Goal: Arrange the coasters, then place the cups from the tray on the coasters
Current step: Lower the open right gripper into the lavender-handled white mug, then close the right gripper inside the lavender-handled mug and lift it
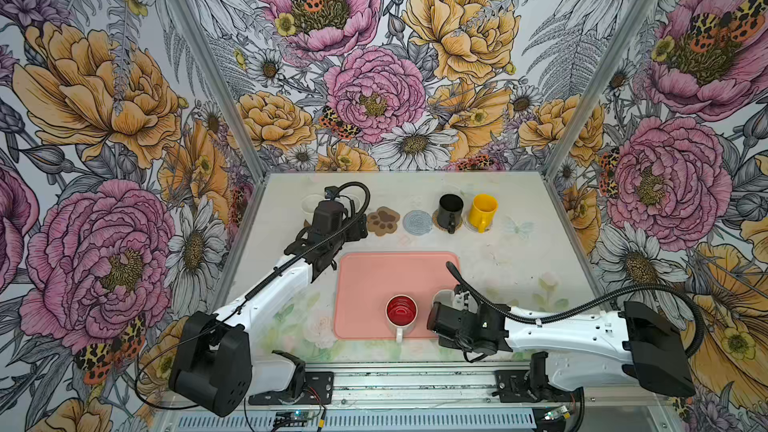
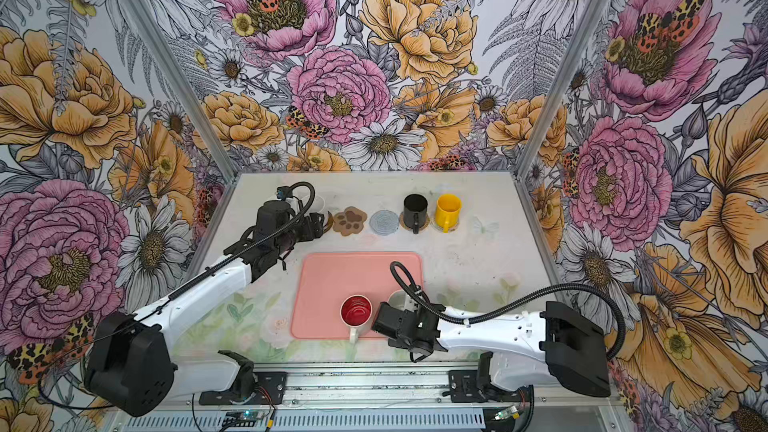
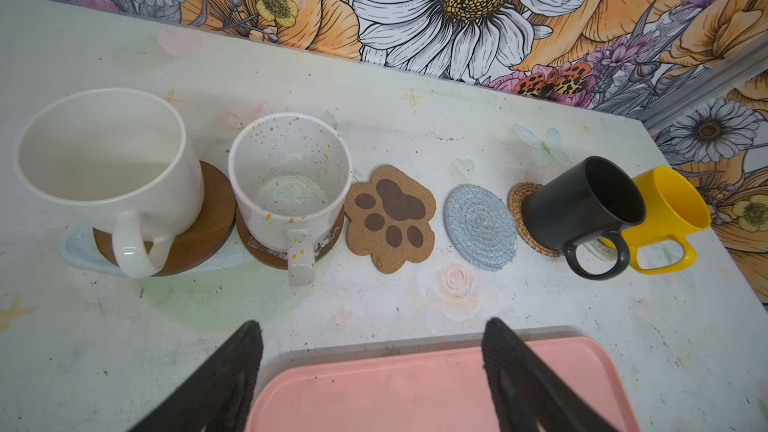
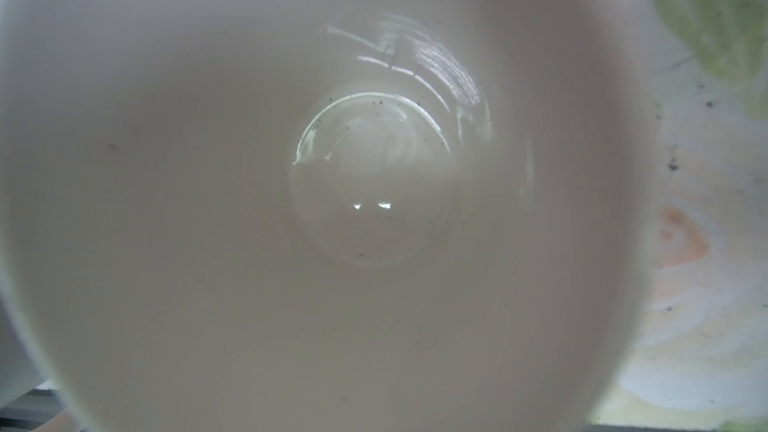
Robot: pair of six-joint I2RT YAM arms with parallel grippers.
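On the pink tray (image 1: 361, 284) stand a red-inside cup (image 1: 401, 311) and a white cup (image 1: 443, 297). My right gripper (image 1: 459, 300) is down at the white cup, whose inside (image 4: 374, 201) fills the right wrist view; its jaws are hidden. The coasters lie in a row at the back. The paw print (image 3: 390, 218) and the grey-blue round (image 3: 480, 226) are bare. Two brown discs carry a white cup (image 3: 104, 160) and a speckled cup (image 3: 291, 176). A black cup (image 3: 582, 205) and a yellow cup (image 3: 665, 218) stand on coasters too. My left gripper (image 3: 372, 338) hangs open and empty over the tray's far edge.
Flowered walls close in the table (image 1: 519, 251) on three sides. The left arm (image 1: 291, 272) hides most of the two white cups in both top views. The right arm (image 1: 561, 326) lies low along the front right, with its cable arching over the tray.
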